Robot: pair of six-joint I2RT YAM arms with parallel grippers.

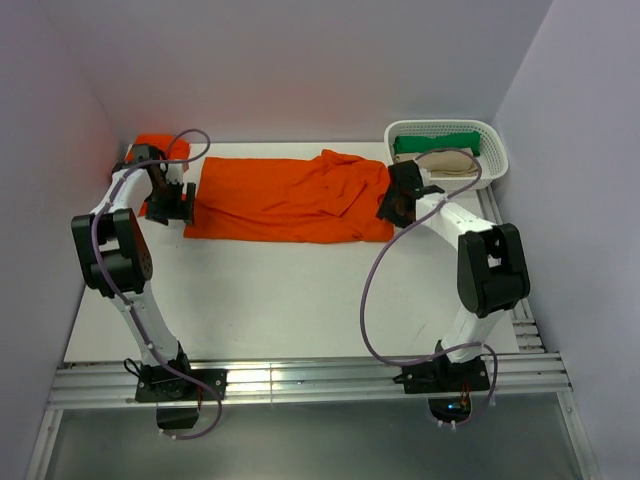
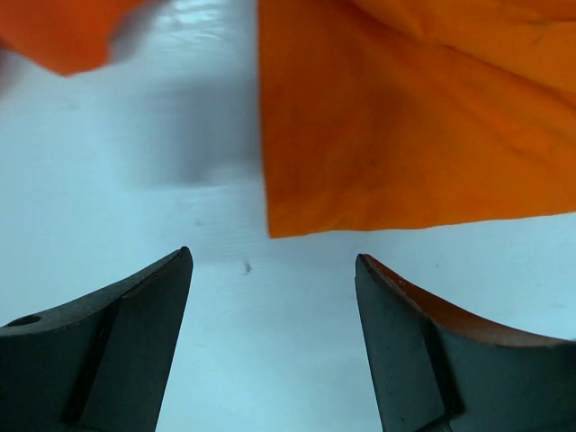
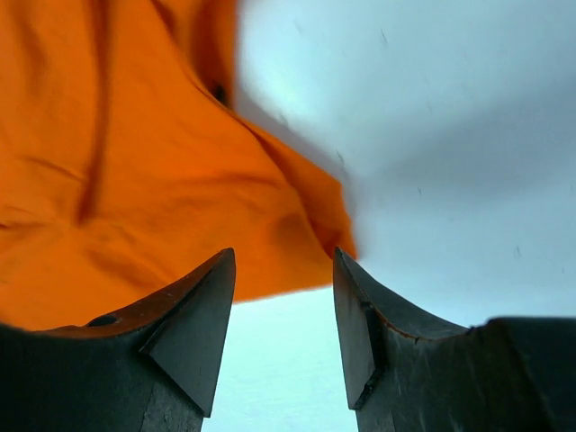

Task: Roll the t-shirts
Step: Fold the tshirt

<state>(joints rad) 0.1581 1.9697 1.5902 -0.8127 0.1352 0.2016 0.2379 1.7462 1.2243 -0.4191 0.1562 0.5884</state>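
While the white table (image 1: 300,300) carries everything, we see an orange t-shirt (image 1: 290,198) spread flat lengthwise across its far half, between the two arms. At the far right corner stands a white mesh basket (image 1: 495,150) holding green and beige cloth. A second orange t-shirt (image 1: 160,146) lies bunched at the far left corner. We find the left gripper (image 2: 270,270) spread wide at the shirt's left edge, holding nothing; the right gripper (image 3: 283,270), partly parted, grips nothing at the right edge.
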